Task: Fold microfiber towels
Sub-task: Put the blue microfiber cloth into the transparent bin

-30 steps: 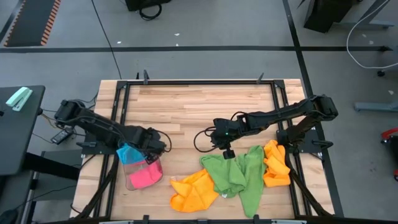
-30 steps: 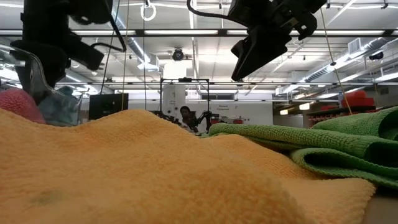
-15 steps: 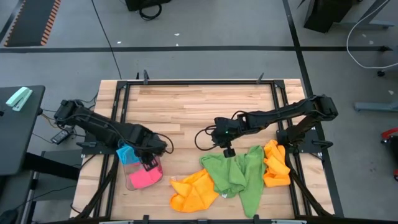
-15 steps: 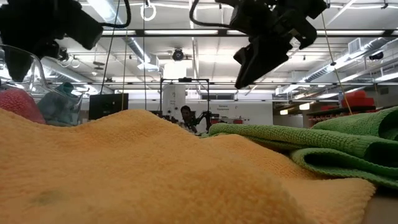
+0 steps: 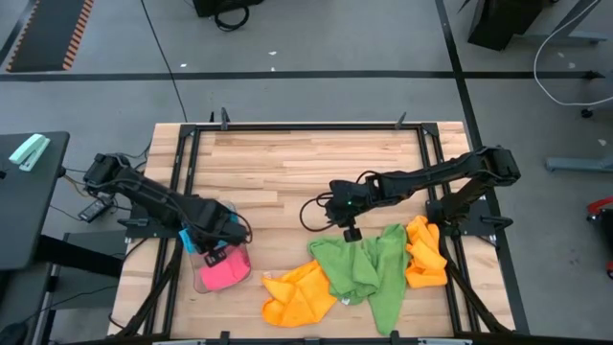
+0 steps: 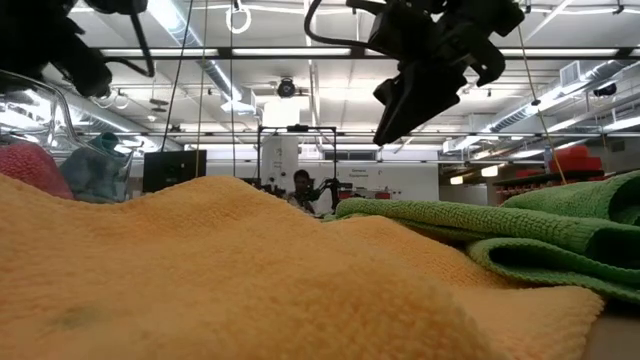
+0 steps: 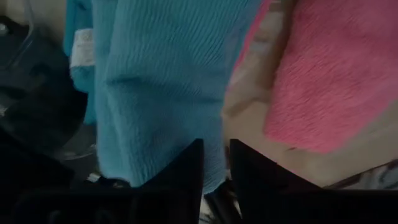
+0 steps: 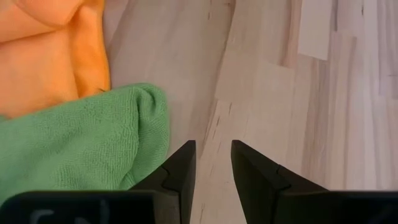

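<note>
The wooden counter [image 5: 287, 163] carries a clear tray [image 5: 206, 278] at near left and green [image 5: 359, 268] and orange towels [image 5: 299, 292] heaped at near right.

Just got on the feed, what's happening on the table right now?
Towel folding is under way. The left gripper is above the clear plastic tray, its jaws close together at the edge of the blue towel, next to the pink towel. The right gripper hangs empty above bare wood beside the green towels. Orange towels lie unfolded along the front.
</note>
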Available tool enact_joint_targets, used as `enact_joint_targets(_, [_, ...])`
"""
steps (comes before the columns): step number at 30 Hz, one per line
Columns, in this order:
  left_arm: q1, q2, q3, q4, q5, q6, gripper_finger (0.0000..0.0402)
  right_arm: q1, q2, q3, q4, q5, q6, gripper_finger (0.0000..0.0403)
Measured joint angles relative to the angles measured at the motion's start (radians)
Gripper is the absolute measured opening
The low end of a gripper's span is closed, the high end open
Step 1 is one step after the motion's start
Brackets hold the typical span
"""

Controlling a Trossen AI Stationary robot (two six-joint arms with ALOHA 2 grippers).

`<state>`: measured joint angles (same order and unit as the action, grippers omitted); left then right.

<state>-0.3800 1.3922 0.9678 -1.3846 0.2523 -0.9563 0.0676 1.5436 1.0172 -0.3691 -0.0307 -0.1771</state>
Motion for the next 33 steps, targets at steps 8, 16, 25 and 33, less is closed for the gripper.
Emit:
enact_joint_targets(8, [-0.018, 0.0, -0.128, 0.02, -0.004, 0.005, 0.0052, 0.0, 0.0, 0.0, 0.002, 0.0, 0.0, 0.011])
enact_joint_targets(16, [-0.022, 0.0, -0.252, 0.171, -0.004, 0.033, 0.003, 0.0, 0.0, 0.0, 0.002, 0.0, 0.002, 0.011])
enact_joint_targets(25, [-0.02, 0.001, -0.184, 0.068, 0.004, 0.037, 0.0024, 0.001, 0.0, 0.001, 0.003, 0.0, 0.002, 0.011])
enact_joint_targets(33, [-0.02, 0.001, -0.018, -0.105, -0.135, 0.097, 0.0017, 0.0, 0.0, 0.001, 0.006, 0.0, 0.014, 0.011])
